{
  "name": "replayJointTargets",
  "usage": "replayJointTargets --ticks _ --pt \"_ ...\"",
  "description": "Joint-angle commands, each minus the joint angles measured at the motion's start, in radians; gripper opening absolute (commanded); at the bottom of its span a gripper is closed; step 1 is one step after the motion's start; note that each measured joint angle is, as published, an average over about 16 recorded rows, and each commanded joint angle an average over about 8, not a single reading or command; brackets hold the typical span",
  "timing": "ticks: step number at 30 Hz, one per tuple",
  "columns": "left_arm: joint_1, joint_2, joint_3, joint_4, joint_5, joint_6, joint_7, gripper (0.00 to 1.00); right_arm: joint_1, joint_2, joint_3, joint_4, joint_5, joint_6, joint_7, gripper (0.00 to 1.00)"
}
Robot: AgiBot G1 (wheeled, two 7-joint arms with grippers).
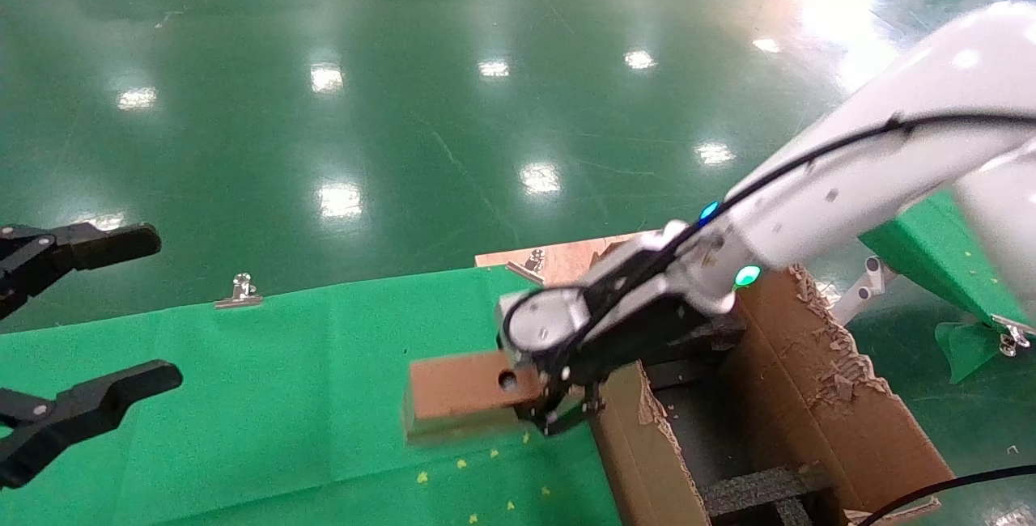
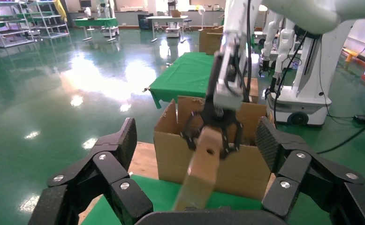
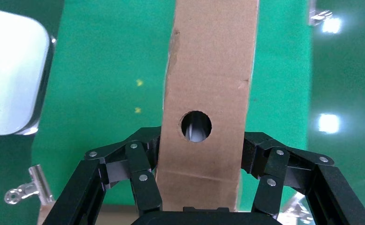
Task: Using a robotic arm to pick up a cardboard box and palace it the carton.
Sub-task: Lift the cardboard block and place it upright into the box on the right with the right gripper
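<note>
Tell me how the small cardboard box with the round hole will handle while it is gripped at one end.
The cardboard box probably stays stiff: it juts straight from the right tool. Likely light, held by one end without sagging. Its long overhang may make it swing.

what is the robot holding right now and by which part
The right gripper holds the cardboard box by its long sides, at the end near the round hole. The left gripper holds nothing.

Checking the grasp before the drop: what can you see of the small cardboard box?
The cardboard box is a small, flat, oblong brown box with a round hole in one broad face, near the gripped end. The right gripper is shut on that end, fingers pressing both long sides. It is held above the green cloth, its free end pointing away from the carton, which it has not entered.
</note>
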Motion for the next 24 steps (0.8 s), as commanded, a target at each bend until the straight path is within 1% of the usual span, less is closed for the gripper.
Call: replayJointTargets --ticks 1,8,16,19,24 --pt "0.000 0.000 0.000 0.000 0.000 0.000 0.000 1.00 0.040 0.004 -0.009 -0.040 0.032 -0.008 -0.029 0.00" --pt "0.000 0.000 0.000 0.000 0.000 0.000 0.000 1.00 0.209 0.032 -0.115 -0.140 0.177 -0.014 -0.084 0.00" --pt "0.000 0.000 0.000 0.000 0.000 0.000 0.000 1.00 0.408 0.067 -0.239 -0.188 0.305 -0.012 -0.110 0.00" --pt "0.000 0.000 0.000 0.000 0.000 0.000 0.000 1.00 0.457 0.075 -0.287 -0.200 0.336 -0.011 -0.119 0.00" --pt "0.000 0.000 0.000 0.000 0.000 0.000 0.000 1.00 0.507 0.084 -0.379 -0.228 0.381 -0.013 -0.142 0.00"
